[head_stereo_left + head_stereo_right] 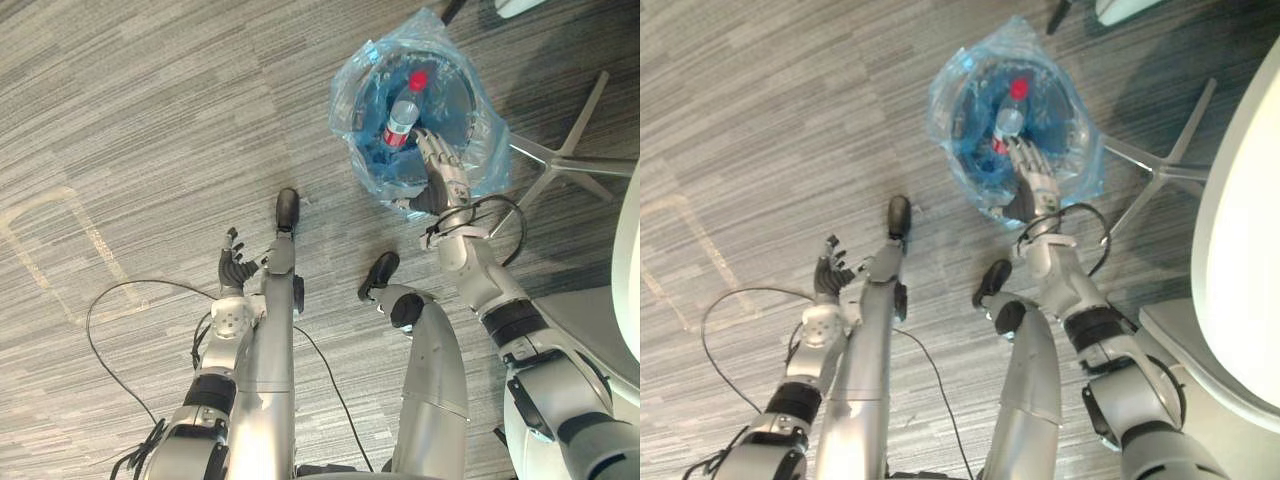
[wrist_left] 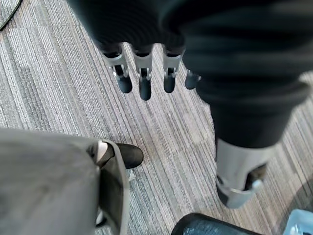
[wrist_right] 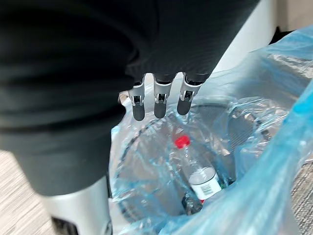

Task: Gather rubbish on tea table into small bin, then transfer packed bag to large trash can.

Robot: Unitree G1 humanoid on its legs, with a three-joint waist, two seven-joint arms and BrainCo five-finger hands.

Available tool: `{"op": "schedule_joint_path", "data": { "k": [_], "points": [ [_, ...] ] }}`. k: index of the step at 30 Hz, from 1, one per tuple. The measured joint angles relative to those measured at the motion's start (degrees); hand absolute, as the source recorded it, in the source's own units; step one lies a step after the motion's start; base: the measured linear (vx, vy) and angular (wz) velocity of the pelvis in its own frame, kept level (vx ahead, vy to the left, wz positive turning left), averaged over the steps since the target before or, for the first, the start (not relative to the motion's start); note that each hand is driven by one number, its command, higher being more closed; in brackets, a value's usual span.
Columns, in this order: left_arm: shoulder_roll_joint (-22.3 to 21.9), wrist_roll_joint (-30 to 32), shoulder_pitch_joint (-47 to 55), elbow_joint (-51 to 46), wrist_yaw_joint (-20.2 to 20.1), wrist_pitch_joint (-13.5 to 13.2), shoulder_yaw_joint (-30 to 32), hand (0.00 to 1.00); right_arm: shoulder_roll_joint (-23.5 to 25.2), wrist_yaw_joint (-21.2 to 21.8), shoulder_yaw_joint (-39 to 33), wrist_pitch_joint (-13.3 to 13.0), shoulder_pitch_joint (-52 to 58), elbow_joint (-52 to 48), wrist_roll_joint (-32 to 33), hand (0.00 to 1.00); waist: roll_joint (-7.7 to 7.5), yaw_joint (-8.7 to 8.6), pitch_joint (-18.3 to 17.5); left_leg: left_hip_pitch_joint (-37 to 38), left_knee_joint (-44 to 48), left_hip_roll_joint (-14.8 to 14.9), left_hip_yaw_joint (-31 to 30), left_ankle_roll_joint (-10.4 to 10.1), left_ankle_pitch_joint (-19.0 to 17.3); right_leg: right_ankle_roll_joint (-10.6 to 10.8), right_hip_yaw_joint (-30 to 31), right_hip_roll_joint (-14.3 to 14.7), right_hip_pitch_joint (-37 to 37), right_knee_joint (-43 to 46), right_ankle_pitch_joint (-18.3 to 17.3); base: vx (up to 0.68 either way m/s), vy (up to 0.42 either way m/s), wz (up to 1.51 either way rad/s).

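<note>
Grey carpet (image 1: 150,120), bottle (image 1: 403,115) in bagged bin (image 1: 352,95)

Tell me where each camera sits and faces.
Left eye view: head, looking down at carpet, the bag-lined bin, left hand and right hand.
Right eye view: same head, same scene, slightly offset.
Left wrist view: left wrist, facing carpet past the open left hand.
Right wrist view: right wrist, looking past the open right hand into the bin at a red-capped bottle.
Shared: eye views and right wrist view all show bin and bottle.
</note>
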Motion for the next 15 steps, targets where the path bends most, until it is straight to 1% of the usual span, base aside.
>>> {"op": "schedule_joint_path", "data": {
  "k": [3, 11, 13, 15],
  "points": [
    [0.2, 0.9, 0.0, 0.0, -0.2, 0.0, -0.2, 0.00, 0.0, 0.7, 1.1, -0.2, 0.4, 0.0, -1.2, 0.00, 0.00, 0.00, 0.0, 0.0, -0.9, 0.3, 0.1, 0.2, 0.5, 0.1, 0.0, 0.5, 0.0, -1.0, 0.6, -0.01, 0.002, -0.04],
    [0.2, 1.0, 0.0, 1.2, -0.2, 0.0, -0.4, 0.00, 0.9, 1.8, 3.6, -0.3, 1.6, 1.0, -4.5, 0.00, -0.19, 0.01, -0.1, 1.8, -2.7, 0.5, 1.4, 0.3, 1.0, 0.2, 0.6, 0.5, 1.0, -2.4, 1.0, -0.01, -0.004, -0.02],
    [0.2, 0.9, -0.1, 1.3, -0.2, 0.0, -0.4, 0.00, 1.6, 1.8, 3.7, -0.2, 1.6, 2.6, -4.6, 0.00, -0.20, -0.07, -0.1, 1.8, -2.8, 0.5, 1.5, 0.3, 1.0, 0.2, 0.6, 0.6, 1.0, -2.6, 1.1, -0.01, -0.002, -0.03],
    [0.1, 0.8, -0.3, 1.9, -0.1, -0.2, -0.4, 0.00, 2.3, 1.7, 3.7, 0.5, 1.7, 5.2, -5.8, 0.00, -0.19, -0.04, -0.1, 1.8, -2.8, 0.5, 1.5, 0.3, 1.0, 0.3, 0.5, 0.6, 1.3, -3.0, 1.2, 0.00, 0.000, 0.00]
  ]
}}
